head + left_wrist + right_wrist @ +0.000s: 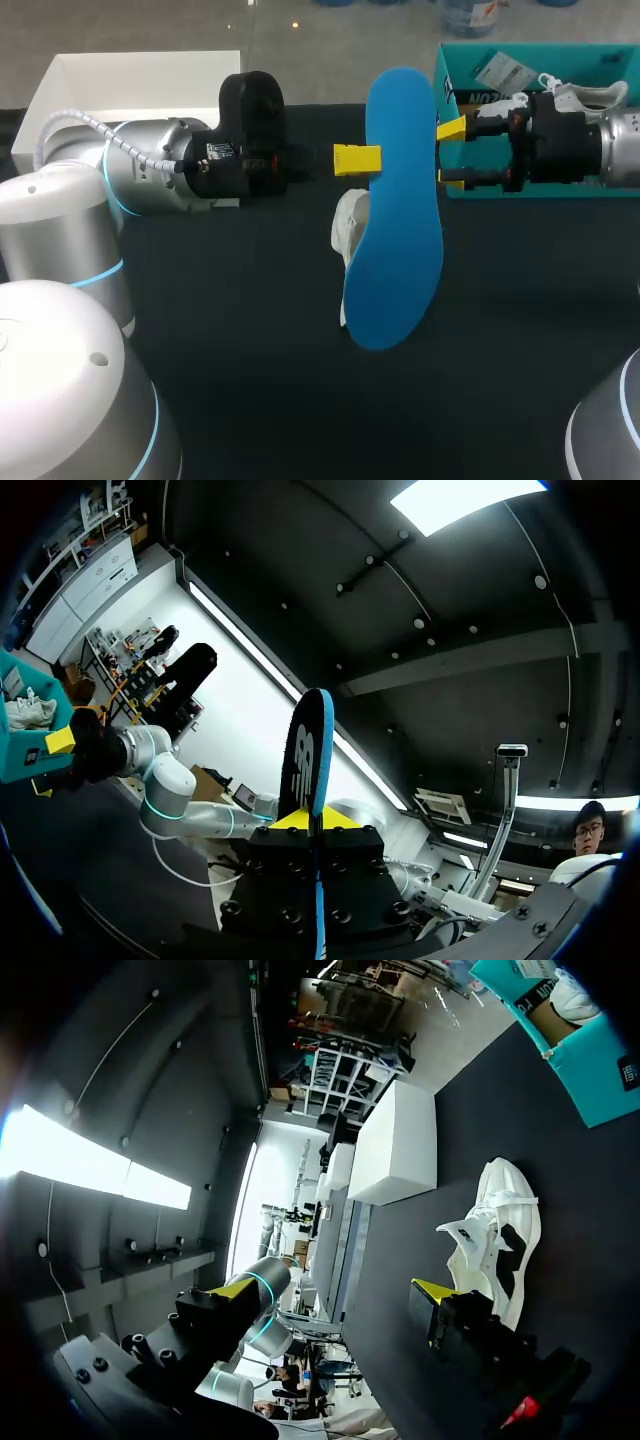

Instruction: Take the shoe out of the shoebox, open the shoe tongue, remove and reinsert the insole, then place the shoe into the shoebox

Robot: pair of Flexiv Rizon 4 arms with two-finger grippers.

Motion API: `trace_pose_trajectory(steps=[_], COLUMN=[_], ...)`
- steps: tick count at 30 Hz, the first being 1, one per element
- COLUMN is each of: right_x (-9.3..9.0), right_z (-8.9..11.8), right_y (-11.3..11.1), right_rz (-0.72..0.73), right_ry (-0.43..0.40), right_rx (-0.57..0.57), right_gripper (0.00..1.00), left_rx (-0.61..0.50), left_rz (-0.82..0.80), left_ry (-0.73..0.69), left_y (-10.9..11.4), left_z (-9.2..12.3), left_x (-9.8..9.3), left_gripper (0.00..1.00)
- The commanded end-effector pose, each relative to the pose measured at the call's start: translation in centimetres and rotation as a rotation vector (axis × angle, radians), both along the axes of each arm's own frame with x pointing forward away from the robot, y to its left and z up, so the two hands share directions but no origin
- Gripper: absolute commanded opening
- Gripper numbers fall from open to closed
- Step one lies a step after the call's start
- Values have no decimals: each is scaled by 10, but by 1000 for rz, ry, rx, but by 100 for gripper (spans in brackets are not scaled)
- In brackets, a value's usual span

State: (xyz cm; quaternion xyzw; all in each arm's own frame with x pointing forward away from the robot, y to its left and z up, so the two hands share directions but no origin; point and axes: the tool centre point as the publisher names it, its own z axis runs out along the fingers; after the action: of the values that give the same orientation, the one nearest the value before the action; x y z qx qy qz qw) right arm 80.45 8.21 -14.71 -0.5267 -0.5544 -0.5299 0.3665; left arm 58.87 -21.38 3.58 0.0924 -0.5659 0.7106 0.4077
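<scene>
A blue insole (395,210) is held up off the table, my left gripper (357,160) shut on its edge. In the left wrist view the insole (310,745) stands edge-on between the yellow tips of that gripper (312,820). Below it a white shoe (350,225) lies on the dark table, mostly hidden by the insole. My right gripper (450,153) stands open and empty just right of the insole, in front of the teal shoebox (590,60). Its wrist view has the shoe (500,1230) standing on its sole beyond the open right gripper (335,1290).
A white box lid (140,75) lies at the back left behind my left arm. The teal shoebox (580,1050) at the back right holds another white shoe. The table (300,400) is covered in dark cloth.
</scene>
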Motion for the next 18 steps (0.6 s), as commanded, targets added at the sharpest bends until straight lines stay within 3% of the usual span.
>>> trace_pose_trajectory(steps=[1,8,10,18], right_x=[-1,-1,-1,10], right_z=[-1,-1,-3,22], right_y=[2,2,3,8], right_rz=[-4,-4,-16,-3], right_ry=[-1,-1,18,1], right_rx=[0,0,54,68], right_gripper=[100,100,100,100], left_rx=[-3,-3,-3,-3], left_rz=[-1,-1,-1,-1], left_ry=[0,0,0,0], left_y=[-1,-1,-1,-1], left_z=[-1,-1,-1,-1], left_x=[0,0,0,0], left_gripper=[0,0,0,0])
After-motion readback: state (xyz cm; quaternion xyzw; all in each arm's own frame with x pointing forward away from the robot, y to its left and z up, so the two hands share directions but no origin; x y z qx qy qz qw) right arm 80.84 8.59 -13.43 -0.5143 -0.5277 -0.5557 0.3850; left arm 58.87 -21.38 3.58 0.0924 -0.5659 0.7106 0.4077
